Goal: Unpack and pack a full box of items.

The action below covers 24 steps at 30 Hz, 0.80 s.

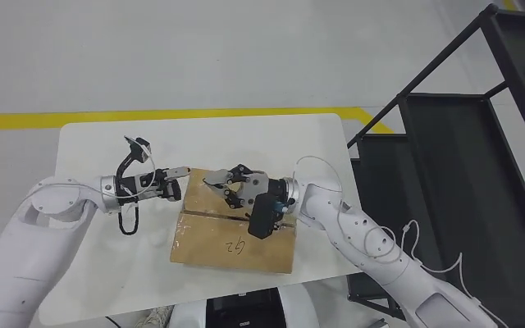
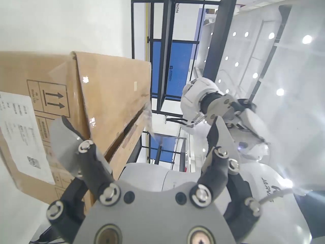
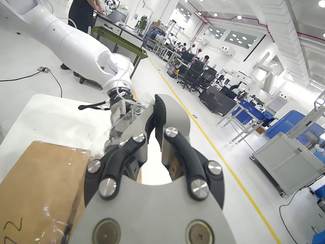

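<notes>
Two grippers are sitting at far edge of brown closed cardboard box (image 1: 234,242), which is lying mid white table (image 1: 98,148). Top view is showing whole lid w/ black scribble; left wrist view is showing box's labelled side instead. Left gripper (image 2: 137,128) is gaping wide, straddling box's far left corner. Right gripper (image 3: 152,102) is pinching nearly closed on clear tape strip (image 3: 119,125), just above box's far edge.

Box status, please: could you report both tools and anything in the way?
Left tool open at a corner of the closed box. Right tool shut over it, clear film near its tips. No obstruction seen.
</notes>
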Motion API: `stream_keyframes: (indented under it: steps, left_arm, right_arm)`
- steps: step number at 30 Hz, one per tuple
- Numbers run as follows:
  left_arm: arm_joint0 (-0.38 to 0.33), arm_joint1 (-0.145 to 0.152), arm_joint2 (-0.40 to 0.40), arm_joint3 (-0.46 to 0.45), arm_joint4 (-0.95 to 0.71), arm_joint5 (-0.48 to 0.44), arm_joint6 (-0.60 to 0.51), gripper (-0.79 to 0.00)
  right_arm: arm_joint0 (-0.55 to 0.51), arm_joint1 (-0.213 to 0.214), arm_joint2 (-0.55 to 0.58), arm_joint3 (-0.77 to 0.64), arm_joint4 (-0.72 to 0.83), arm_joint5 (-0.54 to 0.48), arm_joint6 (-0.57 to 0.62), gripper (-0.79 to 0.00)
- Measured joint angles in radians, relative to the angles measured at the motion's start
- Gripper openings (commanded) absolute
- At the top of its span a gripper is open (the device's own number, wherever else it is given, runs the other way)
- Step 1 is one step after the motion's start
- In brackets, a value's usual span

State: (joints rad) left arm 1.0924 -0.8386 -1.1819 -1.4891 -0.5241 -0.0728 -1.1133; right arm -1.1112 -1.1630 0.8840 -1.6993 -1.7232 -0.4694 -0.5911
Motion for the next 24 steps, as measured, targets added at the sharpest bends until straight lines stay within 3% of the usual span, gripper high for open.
stream_keyframes:
  steps: [4,12,24]
  left_arm:
    - [0.035,0.011,-0.078,-0.021,-0.045,-0.023,0.002,0.000]
    - [0.034,0.011,-0.070,-0.021,-0.043,-0.022,0.002,0.000]
    - [0.034,0.011,-0.070,-0.021,-0.043,-0.022,0.002,0.000]
  right_arm:
    - [0.033,-0.016,-0.046,0.041,0.003,-0.002,0.007,-0.785]
    - [0.098,-0.048,-0.113,0.127,0.016,0.010,0.022,-0.785]
    - [0.055,-0.030,-0.017,0.046,0.001,0.032,0.020,-0.785]
